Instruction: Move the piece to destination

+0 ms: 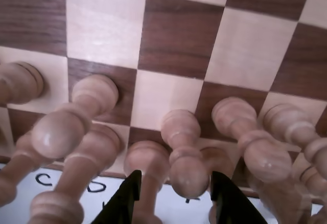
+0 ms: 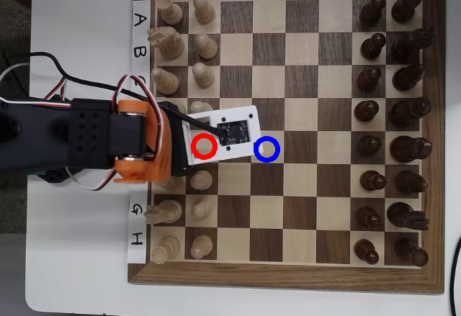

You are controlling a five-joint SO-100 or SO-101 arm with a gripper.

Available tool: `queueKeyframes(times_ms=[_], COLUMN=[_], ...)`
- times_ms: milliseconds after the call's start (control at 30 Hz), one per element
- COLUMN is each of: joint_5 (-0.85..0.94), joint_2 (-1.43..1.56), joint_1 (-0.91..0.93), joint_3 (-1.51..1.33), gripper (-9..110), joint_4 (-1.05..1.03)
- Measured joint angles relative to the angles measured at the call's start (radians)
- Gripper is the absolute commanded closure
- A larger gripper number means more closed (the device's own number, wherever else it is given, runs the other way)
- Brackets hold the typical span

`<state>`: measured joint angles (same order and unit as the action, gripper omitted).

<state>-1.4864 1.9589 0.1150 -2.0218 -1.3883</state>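
Gripper (image 1: 175, 196) hangs parted around a pale pawn (image 1: 185, 165) in the wrist view, not clamped. Overhead, the arm (image 2: 108, 143) covers that pawn near the board's (image 2: 288, 276) left edge; the blue ring (image 2: 266, 149) sits mid-board.

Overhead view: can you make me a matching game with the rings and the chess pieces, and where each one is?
Things:
1. blue ring
2. red ring
3. dark pieces
4. pale pieces

Places in the overhead view:
A. column 2, right at the arm's tip
B. left side of the board
C. column 4, clear of the arm
D. right side of the board

Pairs: 1-C, 2-A, 3-D, 4-B
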Motion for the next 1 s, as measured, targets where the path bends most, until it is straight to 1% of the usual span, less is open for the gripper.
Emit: queueKeyframes(times_ms=[1000], joint_5=[0.000], joint_2=[-0.017], joint_1=[0.051], joint_3=[-0.066], gripper=[89], joint_4=[0.097])
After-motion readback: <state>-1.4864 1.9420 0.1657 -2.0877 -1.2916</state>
